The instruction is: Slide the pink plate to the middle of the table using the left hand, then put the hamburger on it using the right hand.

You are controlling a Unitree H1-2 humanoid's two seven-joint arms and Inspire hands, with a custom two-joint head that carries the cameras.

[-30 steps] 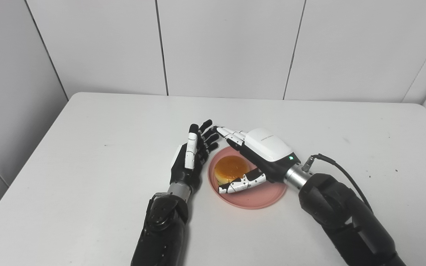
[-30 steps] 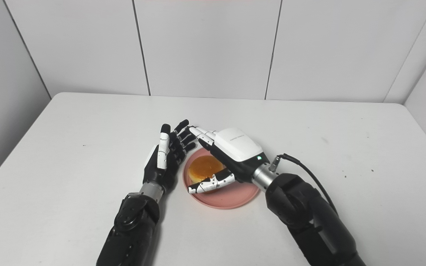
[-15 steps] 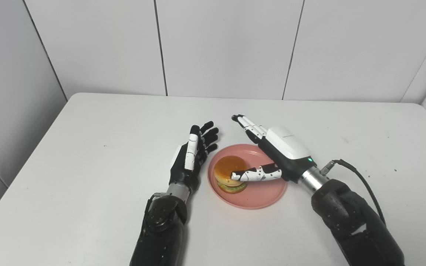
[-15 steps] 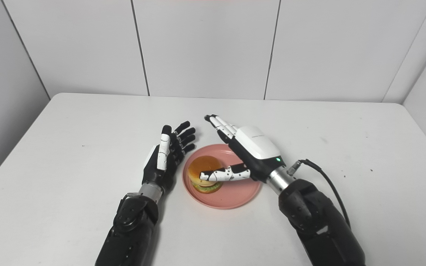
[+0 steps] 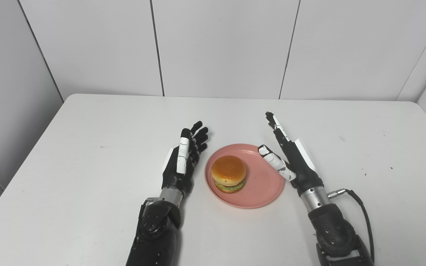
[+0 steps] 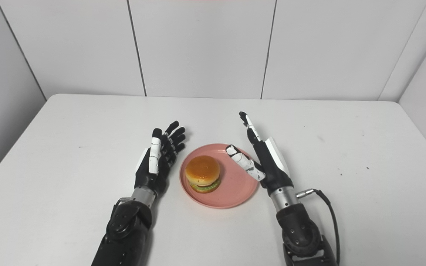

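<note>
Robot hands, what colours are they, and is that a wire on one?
Both are black with white parts. The left hand has a white strip along the thumb; the right hand has a white back panel. Each wrist is a silver metal ring above a bulky black arm. A black cable loops from the right wrist.

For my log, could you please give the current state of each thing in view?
Plate: flat on the table, near its middle.
Hamburger: upright on the plate, released.
Left robot hand: open, beside the plate.
Right robot hand: open, at the plate's right edge.
</note>
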